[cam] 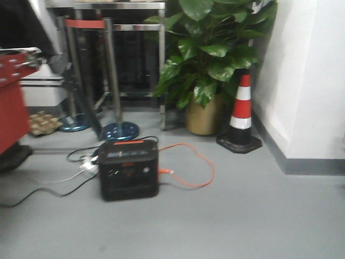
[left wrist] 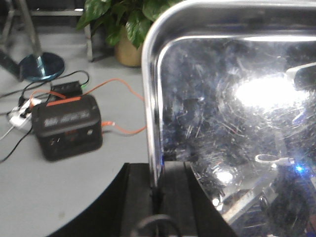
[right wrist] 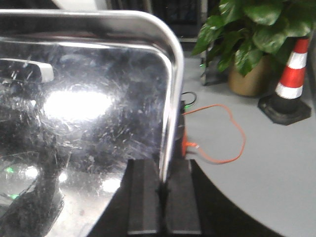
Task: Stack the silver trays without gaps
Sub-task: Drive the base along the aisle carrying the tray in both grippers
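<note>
A grey floor (cam: 259, 216) is bounded by a white wall (cam: 318, 70); a potted plant (cam: 210, 54) and striped cone (cam: 242, 108) are set alongside.

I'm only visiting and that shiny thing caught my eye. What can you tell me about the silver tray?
The silver tray is a shallow, stainless-looking pan, mirror-bright but finely scratched, with rounded corners and a thin out-turned rim. The left claw pinches one side's rim, the right claw the other. The grey floor shows beyond it.
</note>
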Robot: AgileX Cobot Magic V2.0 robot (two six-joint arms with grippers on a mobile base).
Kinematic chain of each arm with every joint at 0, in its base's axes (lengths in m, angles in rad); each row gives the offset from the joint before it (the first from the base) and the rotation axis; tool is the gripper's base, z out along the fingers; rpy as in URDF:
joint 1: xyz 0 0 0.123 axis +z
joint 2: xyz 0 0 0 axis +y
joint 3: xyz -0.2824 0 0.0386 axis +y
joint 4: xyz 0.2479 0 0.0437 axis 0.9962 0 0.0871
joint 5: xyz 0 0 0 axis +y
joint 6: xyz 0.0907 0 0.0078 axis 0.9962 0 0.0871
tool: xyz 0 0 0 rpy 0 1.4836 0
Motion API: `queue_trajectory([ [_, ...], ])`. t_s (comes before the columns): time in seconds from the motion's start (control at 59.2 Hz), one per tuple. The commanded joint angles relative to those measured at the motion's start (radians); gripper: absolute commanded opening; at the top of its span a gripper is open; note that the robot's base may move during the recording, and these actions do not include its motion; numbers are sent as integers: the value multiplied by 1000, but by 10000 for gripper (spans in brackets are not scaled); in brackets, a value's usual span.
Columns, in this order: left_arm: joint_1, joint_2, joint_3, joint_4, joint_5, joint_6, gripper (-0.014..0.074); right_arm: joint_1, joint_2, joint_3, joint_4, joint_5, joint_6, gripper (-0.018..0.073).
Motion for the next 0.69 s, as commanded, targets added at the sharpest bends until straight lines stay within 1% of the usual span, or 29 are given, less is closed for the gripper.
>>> queue_trajectory([
  [0.0,-8,-13,-9,12,-42,7,-20,5,-11,-5,-9,-36,-16,-81],
  [0.591,-8,-13,-9,16,-42,7,-20,5,-7,-5,-9,-39,-16,-81],
  [0.676,-1,-13,-9,19,-42,7,-20,5,-7,-5,-9,-39,-16,-81],
])
